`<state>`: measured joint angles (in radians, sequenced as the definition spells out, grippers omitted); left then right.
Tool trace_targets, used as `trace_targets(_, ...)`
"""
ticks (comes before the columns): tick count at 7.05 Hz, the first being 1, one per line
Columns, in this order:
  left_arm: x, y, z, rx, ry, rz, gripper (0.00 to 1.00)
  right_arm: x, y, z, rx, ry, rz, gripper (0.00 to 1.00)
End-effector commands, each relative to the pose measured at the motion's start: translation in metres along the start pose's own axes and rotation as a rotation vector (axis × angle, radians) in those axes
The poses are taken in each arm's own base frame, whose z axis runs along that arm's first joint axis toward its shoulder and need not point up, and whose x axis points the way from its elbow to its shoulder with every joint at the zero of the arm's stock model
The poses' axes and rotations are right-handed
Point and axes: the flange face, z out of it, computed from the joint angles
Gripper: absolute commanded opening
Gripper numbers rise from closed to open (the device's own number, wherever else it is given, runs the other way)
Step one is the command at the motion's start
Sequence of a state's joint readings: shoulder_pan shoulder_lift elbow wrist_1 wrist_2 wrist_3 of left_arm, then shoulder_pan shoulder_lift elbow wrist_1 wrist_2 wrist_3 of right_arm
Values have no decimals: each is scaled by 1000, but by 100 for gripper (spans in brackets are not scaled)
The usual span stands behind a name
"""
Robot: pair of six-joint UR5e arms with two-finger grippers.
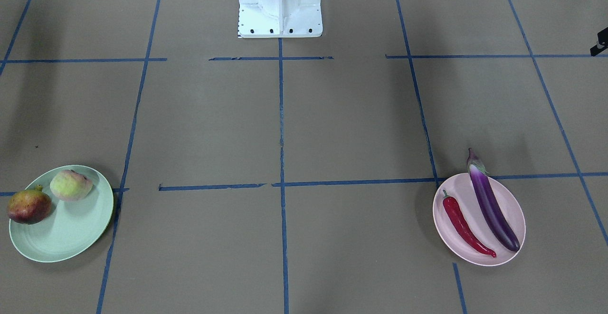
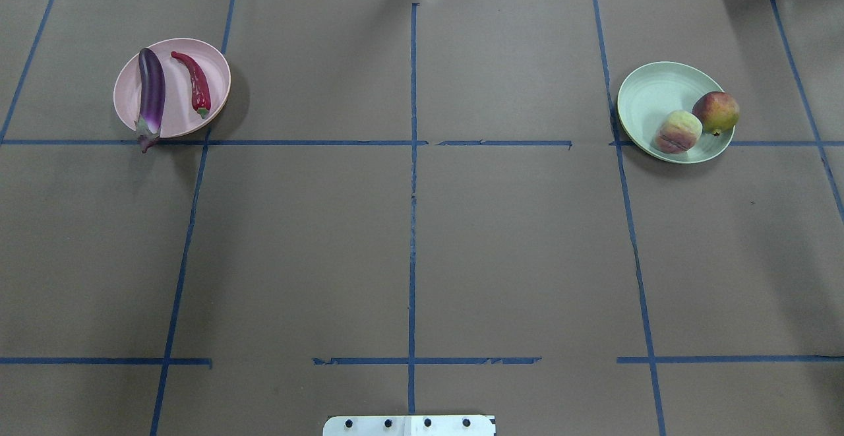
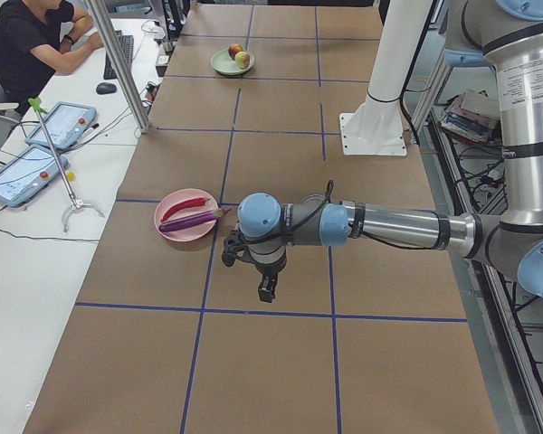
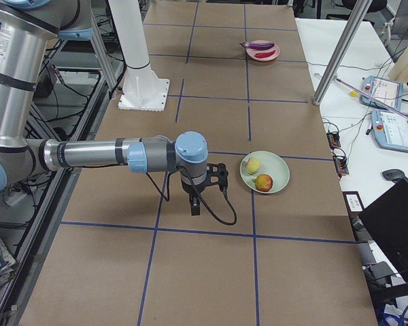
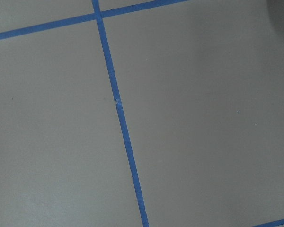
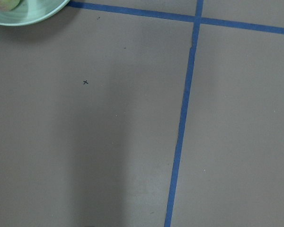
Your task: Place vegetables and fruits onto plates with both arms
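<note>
Well, fingers: I can't tell gap on left gripper (image 3: pixel 266 291) or right gripper (image 4: pixel 194 207), side views only. Both hang over table (image 2: pixel 297 258). Eggplant (image 1: pixel 491 212) + chili (image 1: pixel 463 226) on pink plate (image 1: pixel 512 207), eggplant stem past rim. Peach (image 1: pixel 71 185) + pomegranate (image 1: pixel 29 205) on green plate (image 1: pixel 66 238).

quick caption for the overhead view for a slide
Eggplant and chili pepper on the pink plate at left, peach and pomegranate on the green plate at right.
</note>
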<state>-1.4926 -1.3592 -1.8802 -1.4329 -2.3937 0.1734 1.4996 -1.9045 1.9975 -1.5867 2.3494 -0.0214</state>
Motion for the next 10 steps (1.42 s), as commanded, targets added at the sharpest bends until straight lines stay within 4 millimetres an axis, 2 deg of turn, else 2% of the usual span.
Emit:
trace_targets(1,-1,0,1,-3,-3,-2,100,2,3,1,-15,22,-2,100)
trace_targets(3,-8,2,3,-6,-2,-20,100,3,6,3,-20,20,1,100)
trace_targets(5,-32,17,-25,66,-12,-167,100,9,12,6,-28,23,23,100)
trace_targets(6,-35,16,-27,72,-11,-170,100,11,11,9,-30,23,31,100)
trace_targets(7,-28,13,-34,85,-14,-157,100,12,11,10,-30,22,31,100)
trace_targets(10,-24,9,-37,92,-19,-145,100,12,7,10,-27,22,31,100)
